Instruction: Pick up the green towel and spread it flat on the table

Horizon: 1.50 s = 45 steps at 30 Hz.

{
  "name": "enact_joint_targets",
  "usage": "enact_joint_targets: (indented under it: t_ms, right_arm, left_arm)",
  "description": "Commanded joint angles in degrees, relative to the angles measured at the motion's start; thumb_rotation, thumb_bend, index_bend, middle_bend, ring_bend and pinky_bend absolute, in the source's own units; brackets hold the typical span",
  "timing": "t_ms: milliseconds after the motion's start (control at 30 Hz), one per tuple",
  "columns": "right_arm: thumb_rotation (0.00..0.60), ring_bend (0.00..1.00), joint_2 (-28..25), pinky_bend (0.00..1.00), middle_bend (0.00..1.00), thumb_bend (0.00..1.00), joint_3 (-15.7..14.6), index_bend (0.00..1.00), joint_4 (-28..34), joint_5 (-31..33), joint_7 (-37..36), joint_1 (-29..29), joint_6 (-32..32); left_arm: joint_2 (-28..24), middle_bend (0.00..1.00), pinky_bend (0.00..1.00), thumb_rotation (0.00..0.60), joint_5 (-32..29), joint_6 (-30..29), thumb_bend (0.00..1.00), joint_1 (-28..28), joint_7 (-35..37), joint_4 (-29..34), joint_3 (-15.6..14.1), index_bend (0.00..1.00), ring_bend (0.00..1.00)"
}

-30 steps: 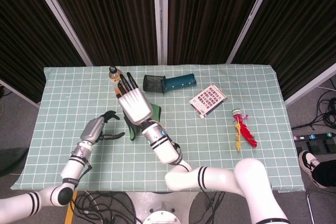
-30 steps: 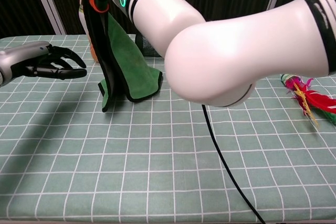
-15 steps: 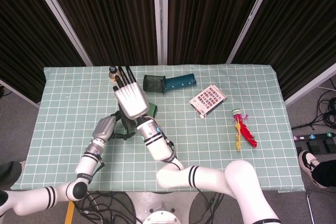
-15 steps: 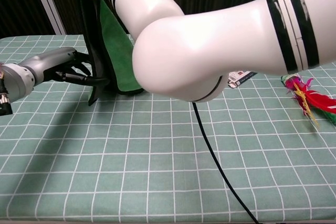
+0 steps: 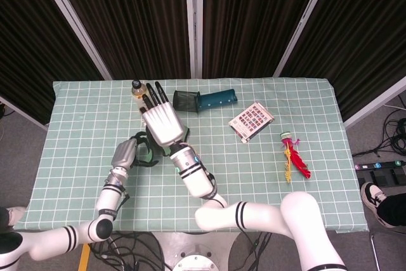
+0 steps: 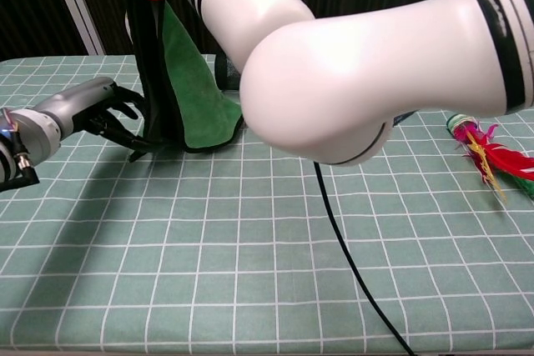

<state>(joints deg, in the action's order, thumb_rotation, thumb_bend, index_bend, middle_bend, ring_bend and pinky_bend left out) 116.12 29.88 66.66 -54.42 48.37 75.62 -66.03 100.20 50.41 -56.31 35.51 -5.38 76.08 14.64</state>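
Lab: black curtains (image 5: pixel 127 17), gridded table (image 5: pixel 304 125), floor cables (image 5: pixel 390 128)

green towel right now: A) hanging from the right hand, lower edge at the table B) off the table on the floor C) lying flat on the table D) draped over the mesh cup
A: in the chest view the green towel hangs down from the raised right hand, its lower edge reaching the table.

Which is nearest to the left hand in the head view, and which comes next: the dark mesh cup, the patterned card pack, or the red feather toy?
Measured from the left hand:
1. Dark mesh cup, at the back, near the table's middle.
2. Patterned card pack, further to the right.
3. Red feather toy, farthest, near the right edge.
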Motion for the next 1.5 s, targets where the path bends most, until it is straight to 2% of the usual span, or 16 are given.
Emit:
enact_joint_targets:
  t_ms: [33,167,300,467,667,833,967,1100,1233,1400,1500]
  right_arm:
    - [0.6,0.01,-1.1,0.03,0.23,0.42,-0.5,0.74,1.8,0.0,0.1,-1.0,-0.5]
    - [0.6,0.01,-2.8,0.03,0.23,0.42,-0.7,0.73,4.7,0.4,-0.2,-2.5,-1.1]
    - [0.6,0.02,-4.9,0.03,0.23,0.41,-1.1,0.73,9.1,1.5,-0.9,-4.7,-1.6]
    - [0.6,0.02,-8.7,0.03,0.23,0.41,-2.1,0.73,14.8,1.9,-2.0,-7.9,-2.5]
    - [0.6,0.02,-14.7,0.03,0.23,0.41,-3.2,0.73,21.5,1.5,-6.1,-12.2,-2.1]
    - [0.6,0.01,-19.5,0.02,0.23,0.41,-4.0,0.73,24.3,1.6,-10.7,-14.7,0.9]
    - [0.6,0.01,-22.0,0.01,0.23,0.41,-3.7,0.73,24.0,2.0,-15.4,-15.5,4.0]
    - [0.6,0.01,-23.3,0.0,0.23,0.41,-3.6,0.73,21.0,0.8,-19.6,-15.4,6.4]
    - [0.6,0.01,-23.7,0.0,0.24,0.41,-2.3,0.74,16.0,-0.4,-26.2,-14.9,9.0]
    - [0.6,0.01,-24.3,0.0,0.24,0.41,-0.9,0.74,11.0,-4.2,-35.4,-14.4,10.9]
    - [0.6,0.01,-25.0,0.0,0.24,0.41,-1.0,0.74,9.5,-6.0,-39.1,-14.6,11.7]
  left_arm:
    - [0.1,0.31,0.31,0.488,1.2,-0.6,0.19,-0.6,1.4,-0.2,0.2,0.57,0.23]
    - [0.2,0.34,0.31,0.51,3.5,-1.8,0.3,-1.5,3.9,-0.3,0.4,0.63,0.23]
    - [0.5,0.4,0.31,0.589,6.7,-3.1,0.41,-2.3,7.1,-1.0,0.4,0.7,0.25]
    - [0.2,0.45,0.31,0.6,11.3,-4.9,0.5,-3.5,11.2,-1.2,-0.4,0.77,0.28]
    - [-4.5,0.45,0.31,0.6,15.8,-6.0,0.51,-5.0,13.9,2.9,-1.5,0.78,0.28]
    - [-9.4,0.45,0.31,0.6,17.4,-5.6,0.49,-4.9,13.8,7.1,-0.8,0.77,0.28]
    - [-11.9,0.45,0.31,0.6,17.0,-4.8,0.49,-3.7,12.9,8.6,1.1,0.77,0.28]
    - [-12.9,0.45,0.31,0.6,15.3,-3.3,0.48,-1.6,11.2,7.9,3.4,0.77,0.28]
    - [-12.2,0.45,0.31,0.6,12.1,-2.3,0.48,1.2,9.8,4.2,6.8,0.77,0.28]
    - [-9.7,0.45,0.31,0.6,9.5,-4.3,0.47,4.0,9.8,-1.5,11.1,0.77,0.28]
    - [-8.8,0.45,0.31,0.6,9.7,-6.1,0.47,4.6,10.1,-3.0,12.0,0.76,0.28]
